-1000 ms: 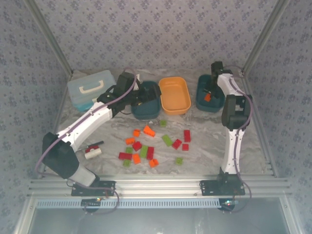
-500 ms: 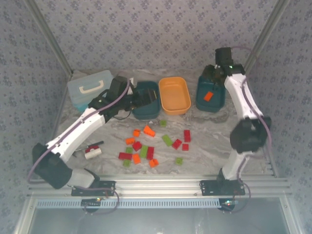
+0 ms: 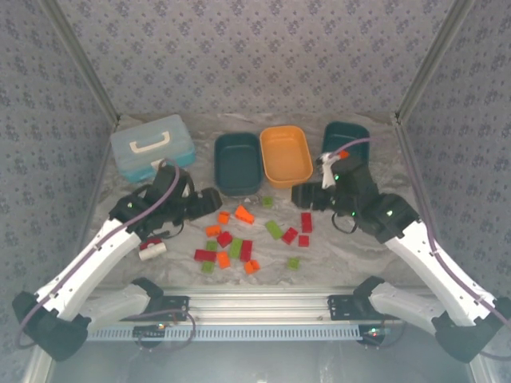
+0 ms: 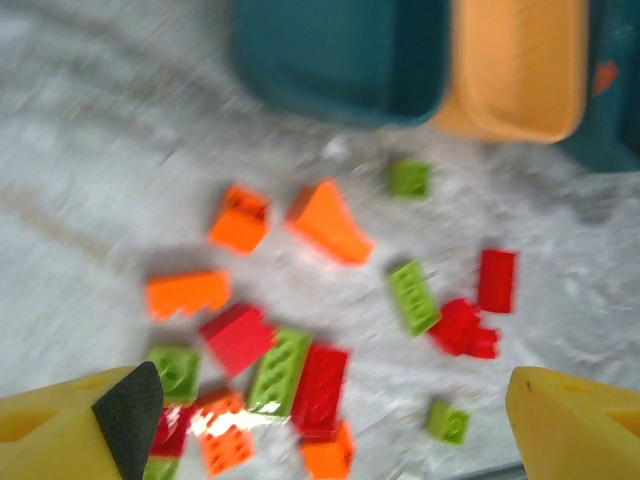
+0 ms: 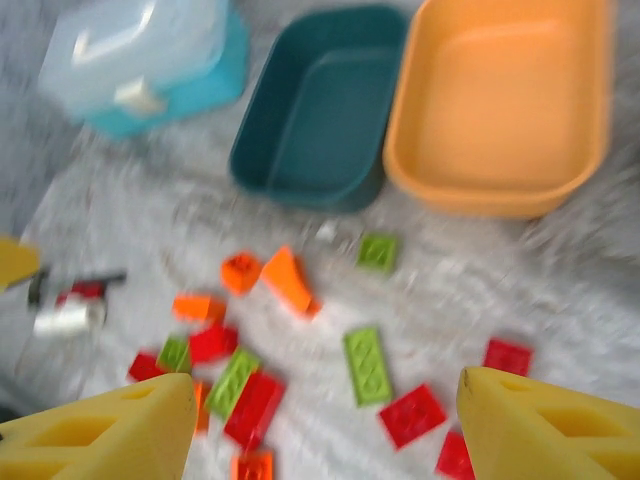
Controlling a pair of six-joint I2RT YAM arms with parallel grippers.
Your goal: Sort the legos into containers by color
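Three tubs stand in a row at the back of the desk (image 3: 351, 249): one dark teal tub (image 3: 238, 163), one orange tub (image 3: 286, 155) and a second dark teal tub (image 3: 346, 132). The second dark teal tub is partly behind the right arm and holds a single orange brick (image 3: 343, 154). Seventeen loose legos lie scattered on the desk in front of the tubs: six red bricks (image 3: 246, 250), six green bricks (image 3: 274, 230) and five orange bricks (image 3: 244, 214). One light blue case (image 3: 152, 146) with a white handle sits left of the tubs, and one white cylinder (image 3: 152, 249) with a red end lies beside the left arm. The left tool (image 4: 328, 400) hangs over the scatter with its fingers spread wide and nothing between them. The right tool (image 5: 325, 400) is likewise agape and empty
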